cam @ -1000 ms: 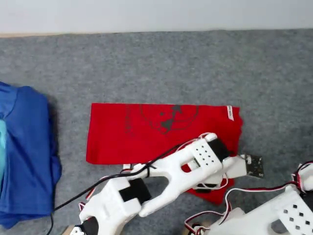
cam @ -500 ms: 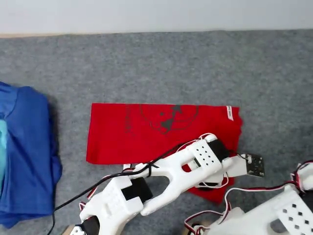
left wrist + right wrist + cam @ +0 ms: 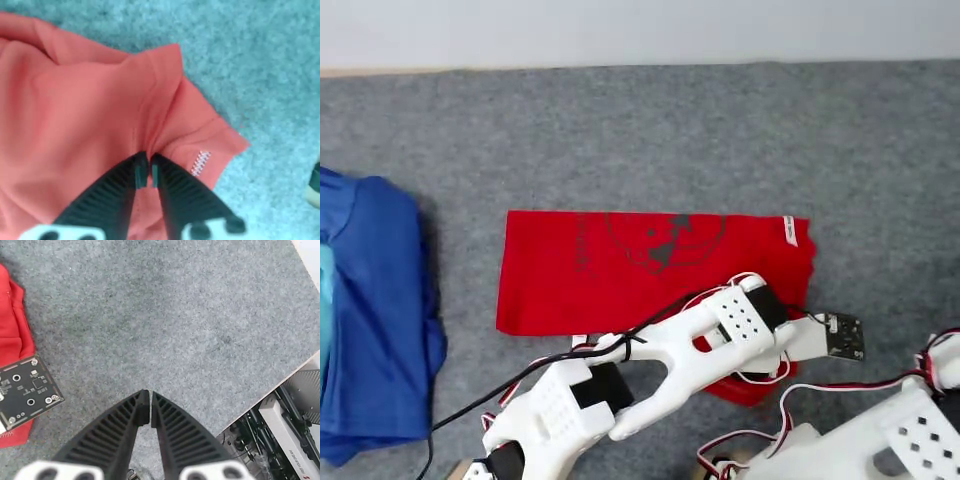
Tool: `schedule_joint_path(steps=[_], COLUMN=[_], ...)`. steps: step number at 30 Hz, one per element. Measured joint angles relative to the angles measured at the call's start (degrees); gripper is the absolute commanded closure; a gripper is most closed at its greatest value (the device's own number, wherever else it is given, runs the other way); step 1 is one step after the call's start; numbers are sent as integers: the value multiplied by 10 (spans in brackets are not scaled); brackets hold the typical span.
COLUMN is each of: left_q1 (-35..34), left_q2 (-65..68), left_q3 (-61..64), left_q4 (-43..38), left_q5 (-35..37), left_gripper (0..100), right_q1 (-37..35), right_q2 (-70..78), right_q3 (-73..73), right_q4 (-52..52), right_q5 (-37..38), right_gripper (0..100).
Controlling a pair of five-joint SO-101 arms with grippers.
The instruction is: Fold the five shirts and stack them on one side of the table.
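A red shirt (image 3: 640,265) lies partly folded in the middle of the grey mat, print side up. My left arm (image 3: 720,335) stretches over its near right corner. In the left wrist view my left gripper (image 3: 145,165) is shut on a pinch of the red shirt (image 3: 75,115) near a hem with a small white label (image 3: 201,162). My right gripper (image 3: 150,407) is shut with nothing in it, above bare mat just right of the red shirt's edge (image 3: 12,325). A stack of folded blue shirts (image 3: 370,320) sits at the table's left side.
The left arm's camera board (image 3: 27,390) juts out beside the red shirt. My right arm (image 3: 910,420) sits at the near right corner. The table's right edge (image 3: 280,380) drops off to equipment below. Bare grey mat (image 3: 720,130) spreads behind the shirt.
The left arm has shifted slightly right, and the red shirt's near right corner has drawn in a little. The right arm has stayed put.
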Motion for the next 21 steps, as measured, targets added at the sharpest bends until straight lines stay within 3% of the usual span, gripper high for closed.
schedule_joint_path(steps=[14,21], left_q1=[-1,-53], left_q2=[-47,-67], left_q3=[-17,-17], left_q4=[55,59], left_q5=[0,-3], left_gripper=[997,997], right_q1=[0,0], right_q2=[0,0], right_q3=[0,0], right_q4=[0,0], right_q5=[0,0], right_gripper=[989,989])
